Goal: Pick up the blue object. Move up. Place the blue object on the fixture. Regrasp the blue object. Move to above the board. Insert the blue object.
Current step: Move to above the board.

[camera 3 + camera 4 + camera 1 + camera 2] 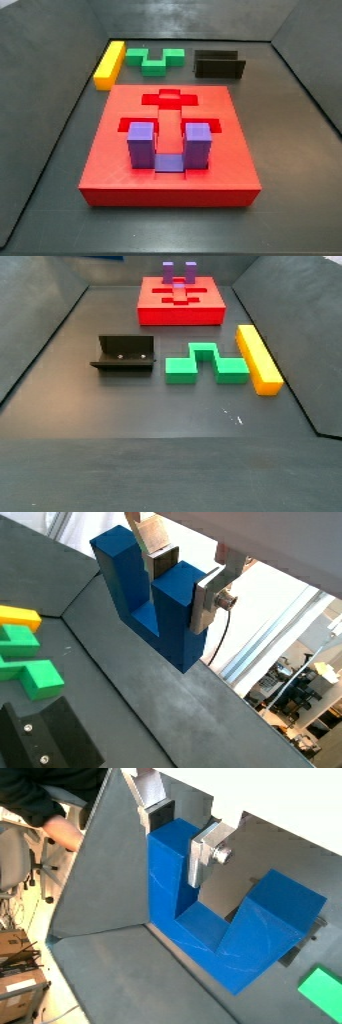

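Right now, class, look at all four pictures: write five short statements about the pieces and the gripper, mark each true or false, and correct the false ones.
1. The gripper is shut on one prong of the blue object, seen in both wrist views. True.
2. The blue object rests on the fixture. False: the fixture is empty, and the block is held above the floor.
3. A purple block sits in the board. True.
4. The yellow bar lies on the board. False: it lies on the floor beside the green block.
5. The gripper shows in both side views. False: neither side view shows it.
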{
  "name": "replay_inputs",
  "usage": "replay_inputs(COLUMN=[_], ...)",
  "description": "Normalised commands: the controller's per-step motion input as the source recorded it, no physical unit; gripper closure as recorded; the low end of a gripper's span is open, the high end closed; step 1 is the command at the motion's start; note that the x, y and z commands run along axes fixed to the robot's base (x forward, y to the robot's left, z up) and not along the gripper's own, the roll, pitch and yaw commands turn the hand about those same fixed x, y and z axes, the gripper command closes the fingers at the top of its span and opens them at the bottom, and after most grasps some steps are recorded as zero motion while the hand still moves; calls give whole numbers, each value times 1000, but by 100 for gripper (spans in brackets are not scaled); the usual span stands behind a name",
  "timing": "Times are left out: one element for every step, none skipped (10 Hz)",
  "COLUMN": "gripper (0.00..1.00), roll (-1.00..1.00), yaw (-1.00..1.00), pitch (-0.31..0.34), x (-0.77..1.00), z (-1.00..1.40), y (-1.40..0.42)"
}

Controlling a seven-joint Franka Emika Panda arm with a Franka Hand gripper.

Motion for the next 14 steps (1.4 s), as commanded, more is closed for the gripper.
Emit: replay_inputs(gripper=[100, 100, 100, 100, 100, 100, 100, 100, 100, 100, 100, 100, 100, 100], roll=[11, -1000, -1000, -1000, -1000, -1000, -1000, -1000, -1000, -1000, -956, -725, -520, -349], yaw=[18, -114, -111, -89, -77, -69, -61, -46, -40, -32, -21, -12, -8, -5], pitch=[101, 175, 169, 127, 124, 131, 138, 133, 129, 128, 97, 51, 14, -12], x=[47, -1361, -1378, -1400, -1400, -1400, -1400, -777, -442, -239, -146, -116, -93, -71], z=[176, 288, 276, 269, 241, 248, 255, 134, 65, 29, 25, 7, 6, 6], y=[-17, -1400, -1400, -1288, -1266, -1274, -1276, -676, -353, -174, -97, -38, -8, -2])
